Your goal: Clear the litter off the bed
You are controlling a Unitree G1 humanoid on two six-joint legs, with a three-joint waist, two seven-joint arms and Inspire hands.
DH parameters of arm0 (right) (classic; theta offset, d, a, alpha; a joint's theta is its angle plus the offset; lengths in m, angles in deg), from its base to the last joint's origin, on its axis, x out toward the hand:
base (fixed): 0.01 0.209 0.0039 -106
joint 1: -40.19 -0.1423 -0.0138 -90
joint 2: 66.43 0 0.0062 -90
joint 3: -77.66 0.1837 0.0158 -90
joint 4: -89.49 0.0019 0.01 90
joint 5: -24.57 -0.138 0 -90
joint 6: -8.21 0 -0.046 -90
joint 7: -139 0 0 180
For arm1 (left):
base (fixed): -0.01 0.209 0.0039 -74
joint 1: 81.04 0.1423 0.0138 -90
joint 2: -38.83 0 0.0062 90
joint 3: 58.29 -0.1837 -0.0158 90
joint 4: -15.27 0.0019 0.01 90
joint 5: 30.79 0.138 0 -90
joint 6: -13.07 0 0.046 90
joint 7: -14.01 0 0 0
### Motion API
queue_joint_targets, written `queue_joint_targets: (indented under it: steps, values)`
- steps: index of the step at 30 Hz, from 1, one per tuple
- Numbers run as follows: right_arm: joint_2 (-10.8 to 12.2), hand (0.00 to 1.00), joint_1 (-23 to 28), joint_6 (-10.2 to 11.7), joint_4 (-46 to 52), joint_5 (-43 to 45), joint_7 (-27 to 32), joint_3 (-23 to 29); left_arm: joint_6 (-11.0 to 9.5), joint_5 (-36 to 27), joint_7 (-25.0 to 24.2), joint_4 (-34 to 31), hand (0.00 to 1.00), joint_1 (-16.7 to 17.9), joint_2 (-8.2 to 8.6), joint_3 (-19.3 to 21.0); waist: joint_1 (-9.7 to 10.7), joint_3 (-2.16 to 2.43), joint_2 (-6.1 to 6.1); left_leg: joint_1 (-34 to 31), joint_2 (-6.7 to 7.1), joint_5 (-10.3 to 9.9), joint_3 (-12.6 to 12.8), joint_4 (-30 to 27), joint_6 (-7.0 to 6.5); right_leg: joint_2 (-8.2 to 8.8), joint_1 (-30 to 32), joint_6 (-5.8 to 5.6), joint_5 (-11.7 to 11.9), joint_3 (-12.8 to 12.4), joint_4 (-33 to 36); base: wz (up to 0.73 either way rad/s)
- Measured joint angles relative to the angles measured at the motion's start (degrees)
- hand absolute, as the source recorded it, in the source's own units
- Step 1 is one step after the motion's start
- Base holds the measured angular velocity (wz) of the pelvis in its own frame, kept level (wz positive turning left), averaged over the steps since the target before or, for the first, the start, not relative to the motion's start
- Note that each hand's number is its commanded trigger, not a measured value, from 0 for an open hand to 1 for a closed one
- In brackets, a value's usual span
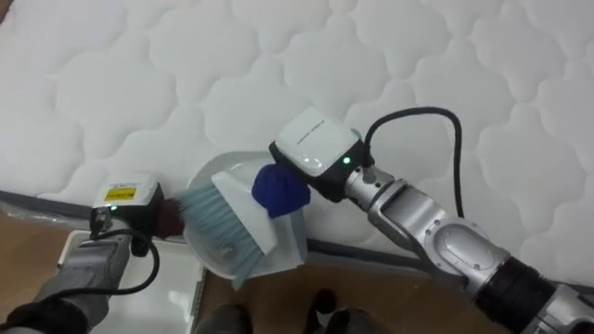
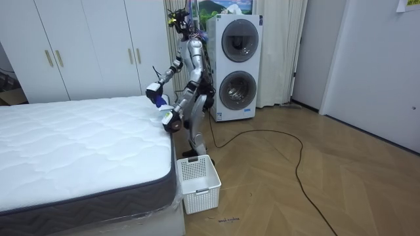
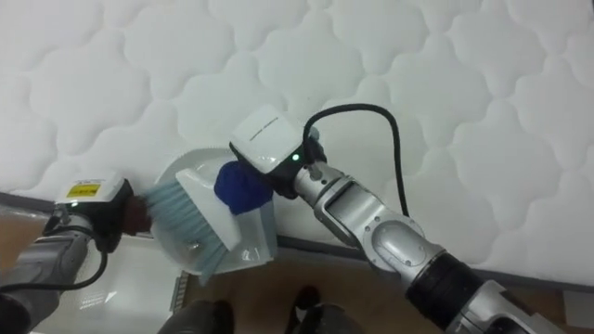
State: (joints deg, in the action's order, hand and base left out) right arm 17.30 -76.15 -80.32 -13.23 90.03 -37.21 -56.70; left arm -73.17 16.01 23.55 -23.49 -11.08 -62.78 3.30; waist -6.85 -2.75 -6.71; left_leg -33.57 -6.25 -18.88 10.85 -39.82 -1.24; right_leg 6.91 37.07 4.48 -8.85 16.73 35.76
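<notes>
The white quilted mattress (image 1: 371, 56) spreads across the upper part of the eye views. At its near edge my left hand (image 1: 130, 206) grips a white dustpan (image 1: 223, 176) by its left side, holding it against the mattress edge. My right hand (image 1: 316, 148) comes in from the right and is shut on the blue handle (image 1: 278, 190) of a white brush (image 1: 243, 206). The brush's pale blue bristles (image 1: 206, 218) lie inside the pan. In the room view I stand at the bed's far corner (image 2: 167, 115), both arms reaching over it.
The dark side band of the mattress (image 1: 37, 202) runs below the pan, with wooden floor (image 1: 28, 250) under it. A white basket (image 2: 198, 183) stands on the floor by the bed's near corner. A stacked washer and dryer (image 2: 236, 65) are behind me.
</notes>
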Motion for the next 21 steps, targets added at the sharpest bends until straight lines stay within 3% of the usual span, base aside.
queue_joint_targets:
  steps: [10,21]
  values:
    - [-0.08,1.0,0.13,1.65,-0.01,-0.28,-0.24,0.0,-0.26,-0.02,1.12,1.15,1.0,0.64,0.14,-0.09,0.13,0.36,-0.58,-0.11,-0.04,0.0,-0.06,-0.87,0.02,0.07,0.05,0.09,-0.18,-0.23,0.83,0.0]
    - [-0.11,1.0,0.59,4.14,0.1,-2.31,-0.95,0.06,-0.94,-1.15,2.8,0.43,1.0,2.33,-0.09,-0.98,0.23,0.38,-0.55,-0.87,-0.05,-0.01,-1.27,-1.77,0.03,0.12,0.01,0.14,-0.33,0.43,0.84,0.03]
